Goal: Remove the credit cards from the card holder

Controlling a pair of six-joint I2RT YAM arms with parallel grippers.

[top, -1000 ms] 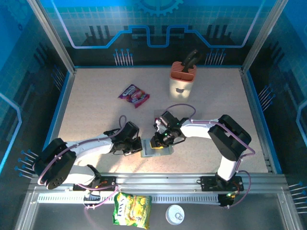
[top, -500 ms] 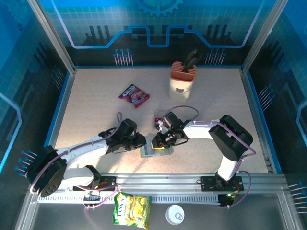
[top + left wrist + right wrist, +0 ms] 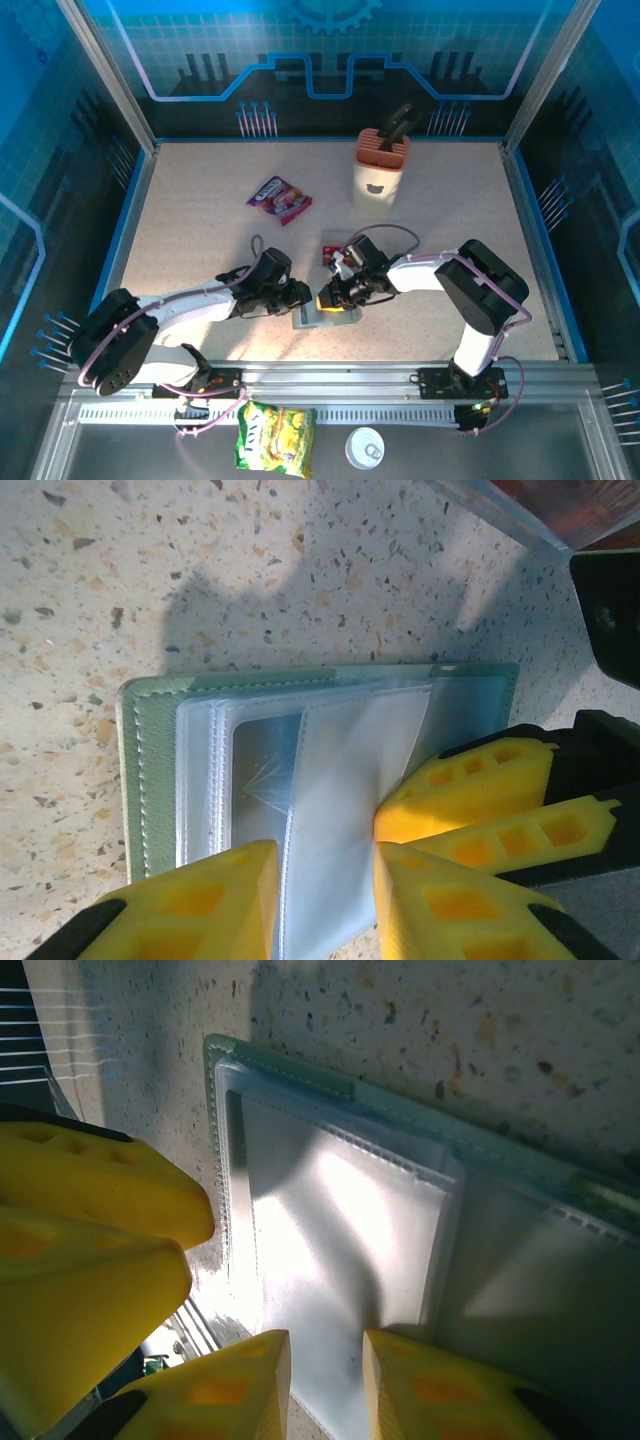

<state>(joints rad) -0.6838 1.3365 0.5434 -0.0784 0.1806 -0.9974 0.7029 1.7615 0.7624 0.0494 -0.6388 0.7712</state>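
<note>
Near side, outside the rail: yellow-green snack bag (image 3: 276,437) and a white round lid (image 3: 364,448). On the speckled worktop (image 3: 200,230), near centre: card holder (image 3: 312,318) lay open and flat, grey-green cover down, clear sleeve leaves facing up. Left hand (image 3: 299,297) was at the holder's left part and right hand (image 3: 329,298) just to its right, their tips close together over the holder. Left wrist view: left hand was narrow, with a small gap between its yellow fingers (image 3: 200,905) and one clear leaf showing across that gap; whether it pinched the leaf could not be told. Right wrist view: right hand was also narrow, its fingers (image 3: 225,1385) over the holder with pale sleeve showing between them; contact could not be told. Glare on the sleeves; what they held could not be read. Just beyond the right hand: small clear box (image 3: 332,250) with something red in it. Farther and to the left: purple-red snack packet (image 3: 279,197). Far, right of centre: beige knife block (image 3: 380,170), upright, a dark handle sticking out of its top.
</note>
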